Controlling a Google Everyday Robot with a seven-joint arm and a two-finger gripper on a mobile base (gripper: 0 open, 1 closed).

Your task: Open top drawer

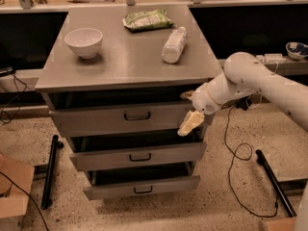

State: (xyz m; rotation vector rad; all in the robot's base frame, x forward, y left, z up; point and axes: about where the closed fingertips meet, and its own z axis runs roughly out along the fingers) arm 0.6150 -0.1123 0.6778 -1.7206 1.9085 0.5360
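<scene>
Floor, 7 o'clock: cardboard box [10, 196] and black bar [50, 171], both well apart from the work.
Floor, 4 o'clock: loose black cable [232, 154] trailing under the arm.
Bottom drawer [115, 189]: narrowest front, lowest in the stack; not the target.
Middle drawer [106, 159]: mid-width front; not the target.
Top drawer [96, 121]: widest grey front, directly under the cabinet top [125, 64], at centre of view; dark bracket handle [137, 115] at its middle, untouched.
Gripper [188, 110]: at 3 o'clock from the handle, against the right end of the top drawer's front; jaws spread, one finger high and one low, nothing visibly held.
Arm [245, 78]: white, reaching in from 3 o'clock.
Progress: early; a dark gap shows above the front, yet the deep box is not drawn out.
Remaining: get a hold on the drawer, then pull it toward 6 o'clock.
Cabinet top, 10 o'clock: white bowl [83, 42].
Cabinet top, 1 o'clock: clear plastic bottle [173, 44], lying on its side.
Cabinet top, 12 o'clock: green snack packet [147, 19].
Writing: none legible; packet print and bottle label unreadable.
</scene>
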